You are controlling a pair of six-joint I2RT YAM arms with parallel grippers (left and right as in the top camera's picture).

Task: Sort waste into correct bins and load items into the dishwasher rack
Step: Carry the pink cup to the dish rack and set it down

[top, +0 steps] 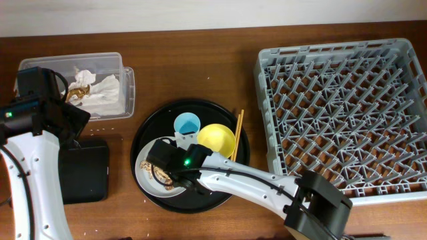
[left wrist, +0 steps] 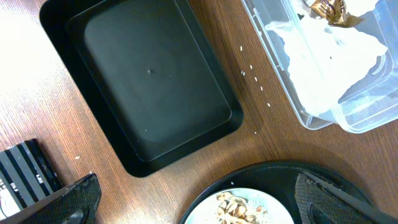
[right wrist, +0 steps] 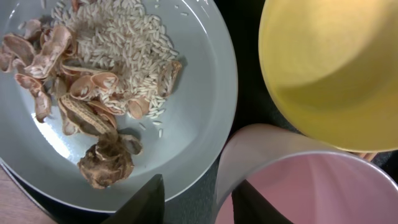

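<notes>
R gripper (right wrist: 199,202): jaws part-open astride pink cup (right wrist: 298,186) rim, outer finger short of wall. Cup sits close betw. yellow bowl (right wrist: 329,68) and grey plate (right wrist: 205,112) w/ food scraps (right wrist: 93,81); tight room. R arm slants across round black tray (top: 148,133). L gripper (left wrist: 196,193) wide, empty, beside black bin tray (left wrist: 155,81). Dishwasher rack (top: 340,113) well apart, far right.

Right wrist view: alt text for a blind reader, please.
The right tool straddles the rim of a pink cup. Beside it sit a pale grey round plate of rice and brown scraps and a yellow bowl.
</notes>
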